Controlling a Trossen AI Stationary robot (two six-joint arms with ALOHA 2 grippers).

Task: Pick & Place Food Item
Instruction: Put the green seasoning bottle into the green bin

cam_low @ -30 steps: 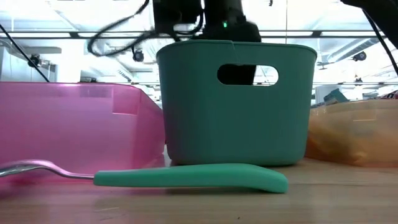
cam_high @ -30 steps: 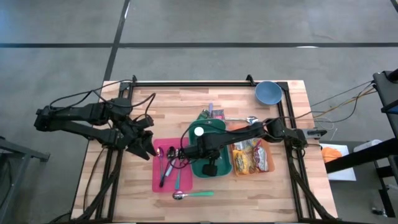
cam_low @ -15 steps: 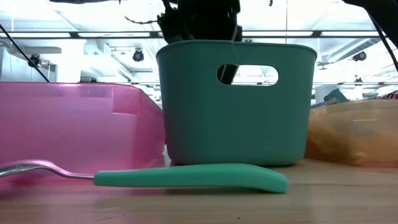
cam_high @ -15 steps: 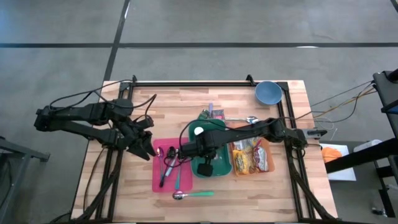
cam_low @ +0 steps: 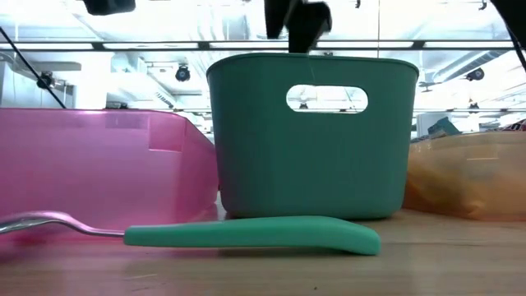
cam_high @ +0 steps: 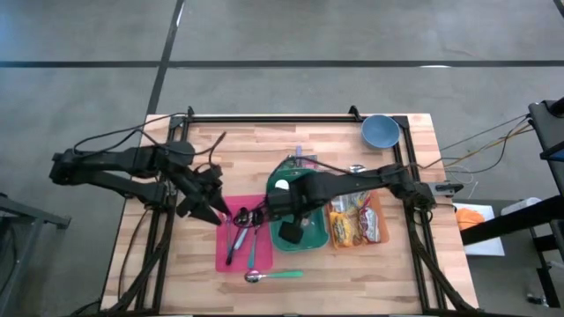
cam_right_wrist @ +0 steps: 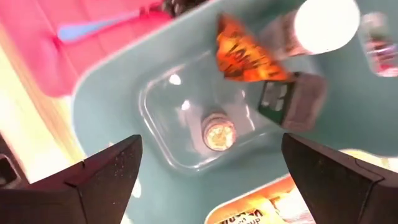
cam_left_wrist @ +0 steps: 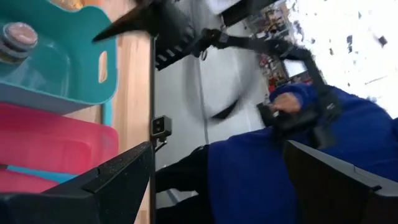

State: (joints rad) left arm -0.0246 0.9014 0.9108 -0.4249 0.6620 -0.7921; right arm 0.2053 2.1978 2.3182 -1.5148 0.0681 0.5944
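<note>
The jaws of the right gripper (cam_right_wrist: pixel 205 162) stand released and hold nothing; they hang over the teal bin (cam_high: pixel 300 211) in the middle of the surface. The jaws of the left gripper (cam_high: pixel 211 210) are released too, and empty, at the edge of the pink tray (cam_high: pixel 236 238).

The food items lie inside the teal bin. The right wrist view shows an orange snack packet (cam_right_wrist: pixel 245 56) touching a small grey box (cam_right_wrist: pixel 292 99) and a jar with a white round lid (cam_right_wrist: pixel 326 22). Apart from them, on the bin floor, stands a small container with a metal cap (cam_right_wrist: pixel 217 132).

I judge that the packet is light, soft and crinkly, so it can slip or fold; the best hold is across its flat middle, with a gentle squeeze. The capped container looks stiff and smooth. It should be taken around the cap from above, where the bin floor around it is open.

The orange bin (cam_high: pixel 357 220) with more packets stands just beside.
</note>
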